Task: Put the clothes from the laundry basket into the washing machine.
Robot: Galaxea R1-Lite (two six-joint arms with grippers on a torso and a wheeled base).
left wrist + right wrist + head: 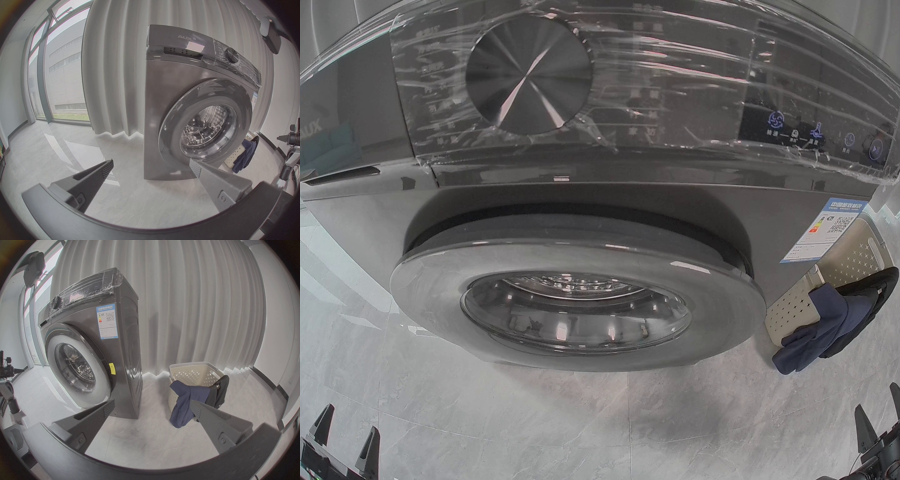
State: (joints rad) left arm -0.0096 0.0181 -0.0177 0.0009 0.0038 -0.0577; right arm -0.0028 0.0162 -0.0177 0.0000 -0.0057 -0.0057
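Note:
A grey front-loading washing machine (581, 187) stands straight ahead, its round glass door (575, 306) closed. To its right on the floor sits a cream laundry basket (850, 262) with dark blue clothes (819, 328) and a black garment (872, 294) draped over its rim. The basket (193, 374) and the blue clothes (184, 402) also show in the right wrist view. My left gripper (344, 437) hangs low at the left, open and holding nothing. My right gripper (881, 412) is low at the right, open, well short of the basket.
Pale glossy tile floor (600, 425) spreads in front of the machine. White curtains (203, 302) hang behind machine and basket. A large window (59, 68) lies left of the machine. My head and other arm show off to one side in each wrist view.

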